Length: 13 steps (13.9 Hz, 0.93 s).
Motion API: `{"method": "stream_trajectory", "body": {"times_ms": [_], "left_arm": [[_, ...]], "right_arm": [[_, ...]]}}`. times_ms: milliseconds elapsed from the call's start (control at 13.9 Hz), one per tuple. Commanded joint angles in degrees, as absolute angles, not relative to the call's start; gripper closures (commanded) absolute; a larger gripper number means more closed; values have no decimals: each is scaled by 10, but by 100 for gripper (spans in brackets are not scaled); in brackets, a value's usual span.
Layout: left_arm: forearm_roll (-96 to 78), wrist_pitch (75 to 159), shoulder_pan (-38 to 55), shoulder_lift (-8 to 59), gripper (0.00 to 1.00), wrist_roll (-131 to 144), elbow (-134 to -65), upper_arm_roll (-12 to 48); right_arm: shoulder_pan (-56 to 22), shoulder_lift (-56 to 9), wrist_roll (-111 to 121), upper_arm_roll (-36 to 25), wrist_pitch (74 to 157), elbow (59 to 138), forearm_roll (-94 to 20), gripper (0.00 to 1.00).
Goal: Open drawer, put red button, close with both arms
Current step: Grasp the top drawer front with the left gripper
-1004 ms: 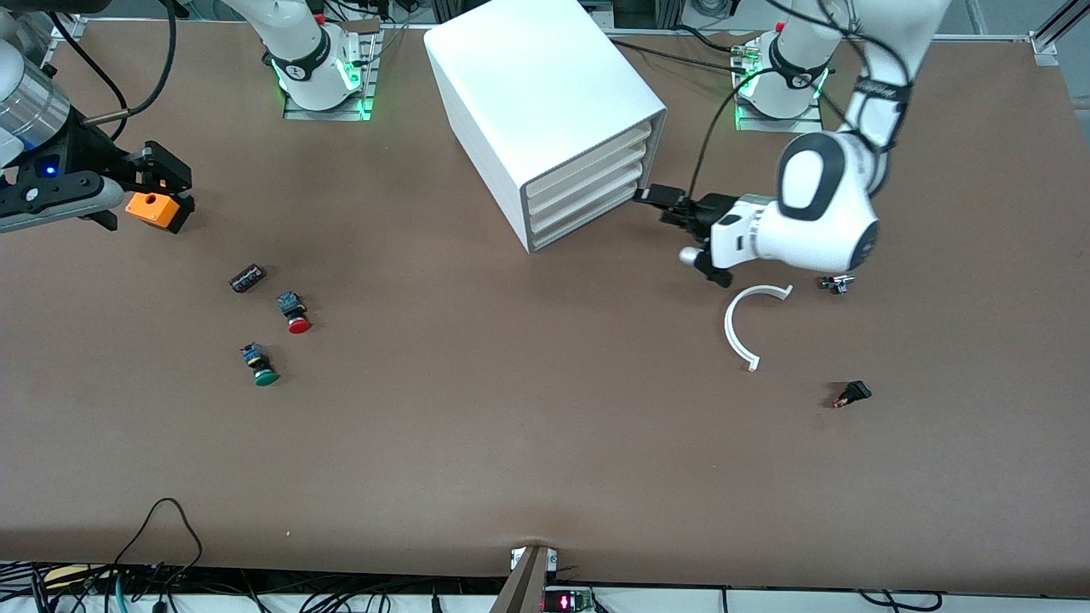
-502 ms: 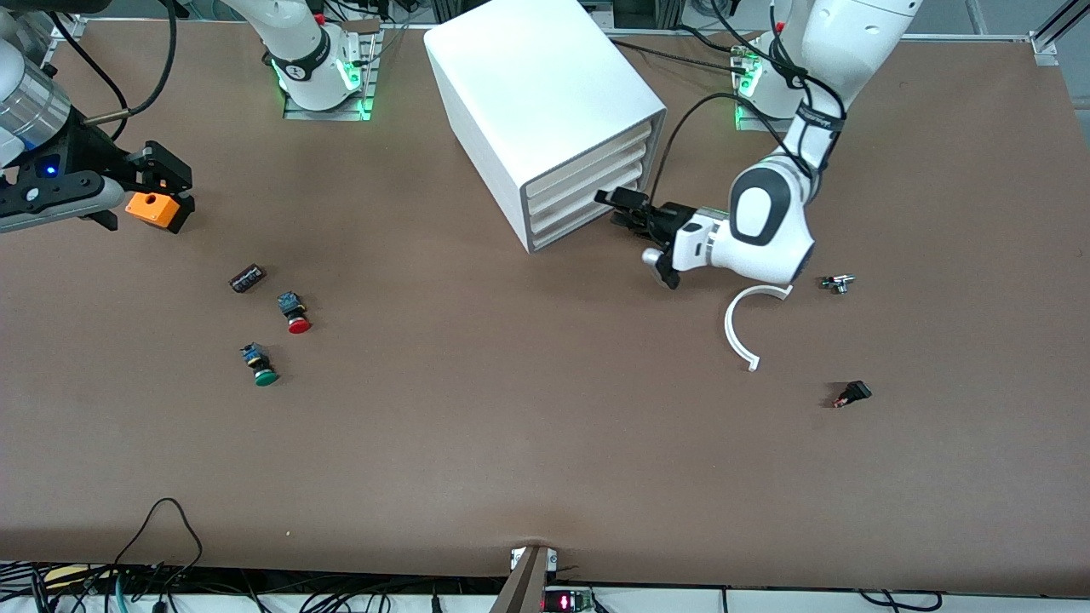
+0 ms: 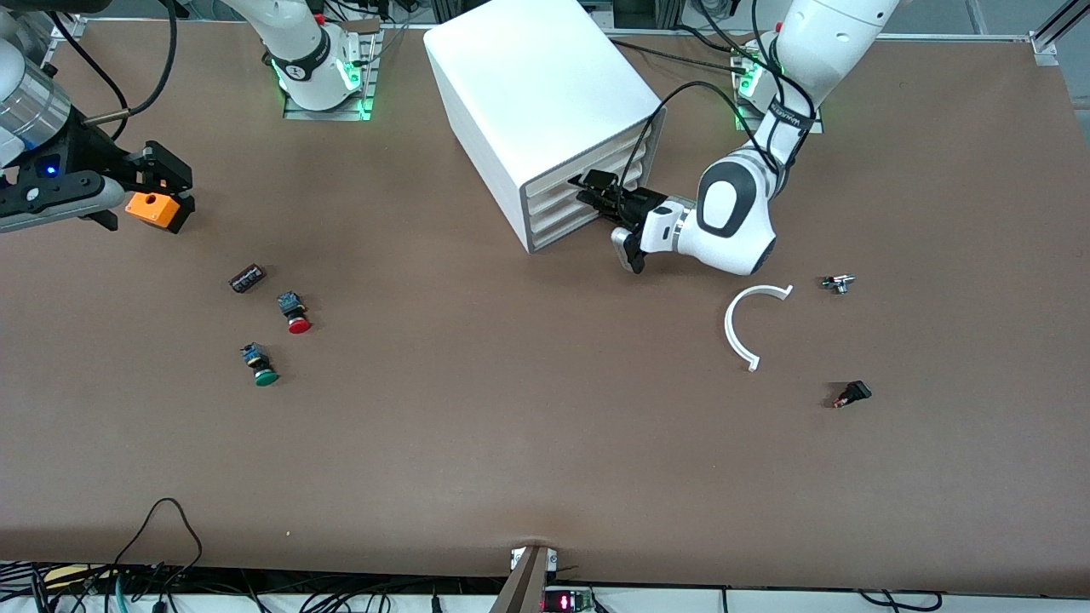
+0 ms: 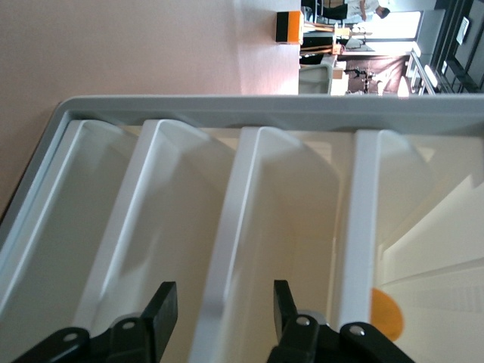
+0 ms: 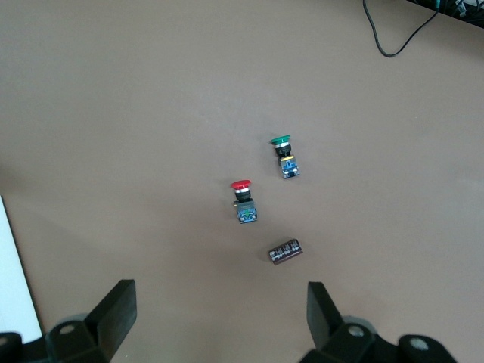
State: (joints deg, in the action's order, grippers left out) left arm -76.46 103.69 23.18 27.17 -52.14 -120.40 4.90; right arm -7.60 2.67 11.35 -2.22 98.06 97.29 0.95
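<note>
Left gripper (image 3: pixel 596 189) was closing at the closed drawer (image 4: pixel 249 227) fronts, right gripper (image 5: pixel 219 318) waited open; light slick plastic, pinch the front lip

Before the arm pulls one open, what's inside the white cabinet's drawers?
The cabinet holds four shut drawers; an orange round item shows inside one of them. The closing left gripper is at the fronts. The red button lies out on the table.
</note>
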Motion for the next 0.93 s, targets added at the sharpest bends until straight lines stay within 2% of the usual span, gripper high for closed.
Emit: {"method": "stream_trajectory", "body": {"times_ms": [0,72,215,646,861], "left_arm": [[-784,1032,233,283,52,-562,-1202,50],[-785,1029,233,284,52,-562,-1202,50],[-790,1018,232,285,62,-563,-1202,50],[-796,1000,231,286,83,-549,-1205,50],[-796,1000,227,285,85,-538,-1204,47]], "right_arm": [[-75,25,107,-19,978,962,6,0],[-75,25,107,-19,978,962,6,0],[-75,25,107,-19,978,962,6,0],[-74,24,108,-19,978,962,6,0],[-80,25,108,-18,978,962,7,0]]}}
